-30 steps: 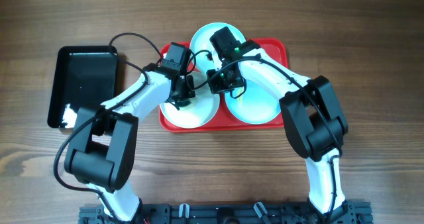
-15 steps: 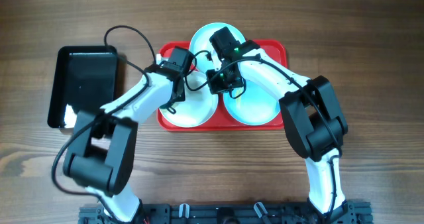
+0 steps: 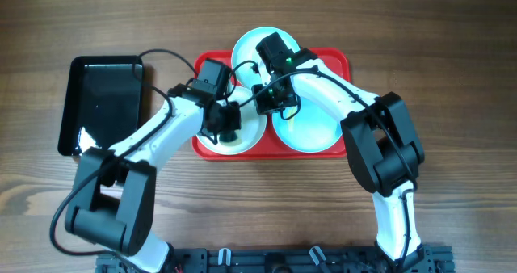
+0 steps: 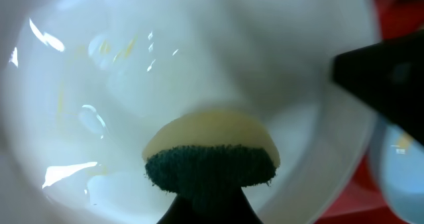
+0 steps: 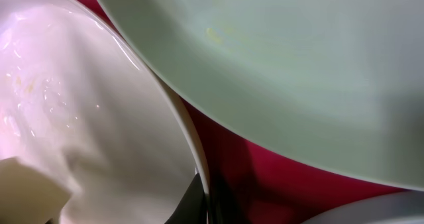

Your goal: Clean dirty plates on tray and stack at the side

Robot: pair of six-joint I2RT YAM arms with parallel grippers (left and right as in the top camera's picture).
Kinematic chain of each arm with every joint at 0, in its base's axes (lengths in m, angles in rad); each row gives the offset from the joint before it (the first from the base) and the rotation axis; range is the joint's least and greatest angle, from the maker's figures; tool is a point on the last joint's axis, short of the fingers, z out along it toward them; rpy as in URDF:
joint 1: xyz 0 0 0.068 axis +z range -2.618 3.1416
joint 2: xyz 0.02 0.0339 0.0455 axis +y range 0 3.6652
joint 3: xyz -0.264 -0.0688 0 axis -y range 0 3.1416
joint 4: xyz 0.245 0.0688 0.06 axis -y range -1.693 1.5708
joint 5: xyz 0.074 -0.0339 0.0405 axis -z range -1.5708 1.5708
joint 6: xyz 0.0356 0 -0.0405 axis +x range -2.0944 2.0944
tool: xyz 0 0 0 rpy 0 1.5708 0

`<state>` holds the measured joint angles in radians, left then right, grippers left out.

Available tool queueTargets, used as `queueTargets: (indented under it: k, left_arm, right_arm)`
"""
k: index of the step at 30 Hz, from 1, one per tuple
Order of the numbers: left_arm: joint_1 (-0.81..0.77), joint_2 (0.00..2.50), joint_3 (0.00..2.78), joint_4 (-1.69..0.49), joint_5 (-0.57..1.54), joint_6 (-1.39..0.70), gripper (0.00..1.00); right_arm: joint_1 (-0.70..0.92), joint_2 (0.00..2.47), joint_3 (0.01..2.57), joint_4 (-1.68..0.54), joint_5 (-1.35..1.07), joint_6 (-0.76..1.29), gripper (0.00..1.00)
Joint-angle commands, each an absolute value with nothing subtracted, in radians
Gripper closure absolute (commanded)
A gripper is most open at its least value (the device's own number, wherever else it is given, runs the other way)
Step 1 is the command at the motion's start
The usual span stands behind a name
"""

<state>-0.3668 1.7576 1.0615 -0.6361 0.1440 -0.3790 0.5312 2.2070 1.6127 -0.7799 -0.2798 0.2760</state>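
Overhead: 3 plates point(image 3: 311, 132), 2 trays point(image 3: 342, 64)

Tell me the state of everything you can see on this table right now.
white plate: on the red tray, wet, faint yellowish smears
sponge: pressed on the white plate
left pincer: shut on the sponge
right pincer: shut on the white plate's rim
turquoise plates: on the red tray, one with a yellow speck
red tray: flat, carrying three plates
black tray: holding no plates

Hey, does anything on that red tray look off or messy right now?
The far plate overhangs the red tray's back edge, and the white plate shows faint yellowish smears near the sponge. Nothing looks spilled or broken.
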Motion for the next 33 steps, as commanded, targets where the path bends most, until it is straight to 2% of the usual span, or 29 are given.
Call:
queueTargets:
  k: [1, 6, 11, 14, 17, 19, 20, 21, 25, 33]
  left_arm:
    - [-0.368, 1.798, 1.032, -0.624, -0.044, -0.381, 0.96]
    - [-0.366, 1.836, 1.014, -0.563, -0.185, -0.381, 0.96]
    - [-0.366, 1.837, 1.015, -0.563, -0.562, -0.367, 0.96]
    - [-0.366, 1.824, 1.023, -0.565, -0.638, -0.366, 0.96]
    - [-0.368, 1.781, 1.052, -0.564, -0.628, -0.374, 0.96]
    - [-0.364, 1.731, 1.069, -0.564, -0.545, -0.374, 0.96]
    - [-0.36, 1.703, 1.075, -0.564, -0.485, -0.374, 0.96]
    - [-0.345, 1.628, 1.081, -0.56, -0.334, -0.374, 0.96]
    - [-0.29, 1.511, 1.081, -0.567, -0.127, -0.375, 0.96]
    - [0.024, 1.455, 1.081, -0.69, -0.119, -0.434, 0.96]
  right_arm:
    - [0.522, 2.242, 1.61, -0.785, -0.233, 0.291, 0.96]
    - [0.522, 2.242, 1.61, -0.788, -0.24, 0.289, 0.96]
    - [0.522, 2.242, 1.61, -0.801, -0.245, 0.273, 0.96]
    - [0.522, 2.241, 1.61, -0.802, -0.255, 0.264, 0.96]
    - [0.522, 2.237, 1.642, -0.822, -0.255, 0.266, 0.96]
    - [0.522, 2.228, 1.658, -0.831, -0.255, 0.266, 0.96]
    - [0.522, 2.218, 1.663, -0.831, -0.255, 0.266, 0.96]
    - [0.522, 2.192, 1.663, -0.831, -0.254, 0.264, 0.96]
    - [0.523, 2.126, 1.663, -0.831, -0.183, 0.265, 0.96]
    - [0.553, 1.925, 1.663, -0.825, 0.085, 0.262, 0.96]
